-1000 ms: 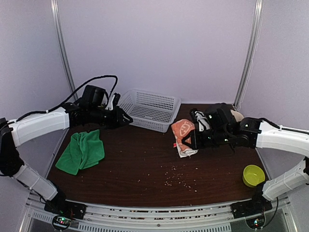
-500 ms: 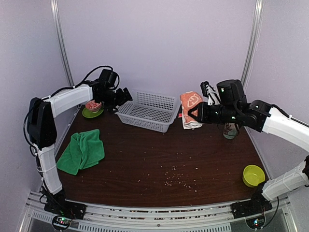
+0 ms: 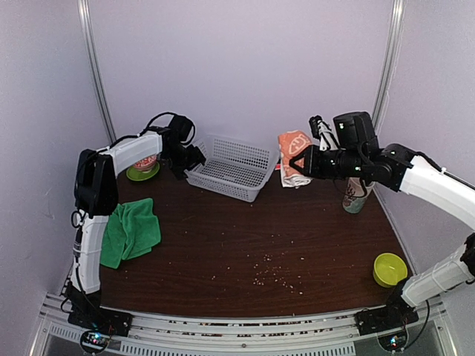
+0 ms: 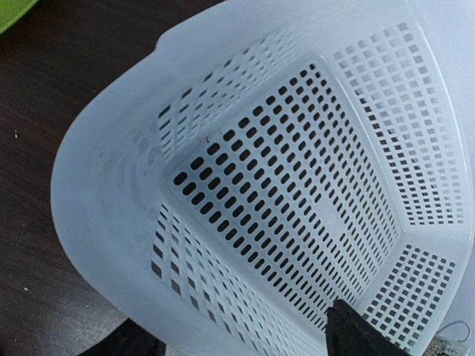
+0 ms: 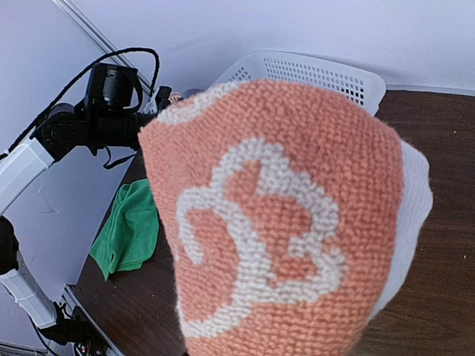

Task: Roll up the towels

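The orange towel (image 3: 293, 152) with white prints hangs bunched from my right gripper (image 3: 303, 162), which is shut on it and holds it in the air above the table's back, right of the basket. In the right wrist view the orange towel (image 5: 274, 245) covers the middle of the frame and hides the fingers. The green towel (image 3: 130, 230) lies crumpled on the table at the left, and also shows in the right wrist view (image 5: 126, 230). My left gripper (image 3: 190, 158) is far from both towels. It is open, with one finger inside and one outside the near-left corner of the white basket (image 4: 245, 185).
The white perforated basket (image 3: 231, 170) stands at the back centre. A green plate (image 3: 142, 172) holding something red sits at the back left. A can (image 3: 356, 194) stands under the right arm. A yellow-green bowl (image 3: 390, 268) is at the front right. Crumbs (image 3: 271, 273) lie mid-table.
My right gripper has lifted the orange towel off the table and carried it up and back. My left arm has swung to the basket's left corner, and the basket has shifted slightly.
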You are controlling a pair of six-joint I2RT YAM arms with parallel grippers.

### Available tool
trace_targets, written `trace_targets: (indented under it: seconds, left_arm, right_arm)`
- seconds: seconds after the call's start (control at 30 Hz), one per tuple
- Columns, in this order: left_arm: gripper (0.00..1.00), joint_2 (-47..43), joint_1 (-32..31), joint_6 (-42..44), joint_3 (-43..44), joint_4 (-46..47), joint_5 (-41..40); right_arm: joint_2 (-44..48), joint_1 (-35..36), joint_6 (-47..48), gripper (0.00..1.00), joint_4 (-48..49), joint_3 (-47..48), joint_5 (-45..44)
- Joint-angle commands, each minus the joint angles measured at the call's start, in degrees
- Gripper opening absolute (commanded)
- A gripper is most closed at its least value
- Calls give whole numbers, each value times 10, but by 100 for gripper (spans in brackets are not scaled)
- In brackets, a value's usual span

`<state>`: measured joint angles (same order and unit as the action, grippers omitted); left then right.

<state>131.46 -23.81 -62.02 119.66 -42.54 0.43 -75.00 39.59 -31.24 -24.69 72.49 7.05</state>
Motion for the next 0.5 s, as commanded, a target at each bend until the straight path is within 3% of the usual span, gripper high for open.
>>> trace_targets:
  seconds: [0.0, 0.13, 0.37, 0.47]
  left_arm:
    - [68, 25, 3, -24, 14, -4, 24]
    - [52, 28, 1, -36, 4, 13, 23]
    - [3, -9, -9, -52, -31, 15, 22]
    - [0, -43, -19, -51, -70, 16, 20]
  right_arm:
    - [-10, -7, 4, 0, 18, 29, 17]
    - [-18, -8, 4, 0, 21, 35, 23]
    - [-6, -9, 3, 0, 17, 32, 20]
    - [3, -9, 3, 0, 22, 27, 22]
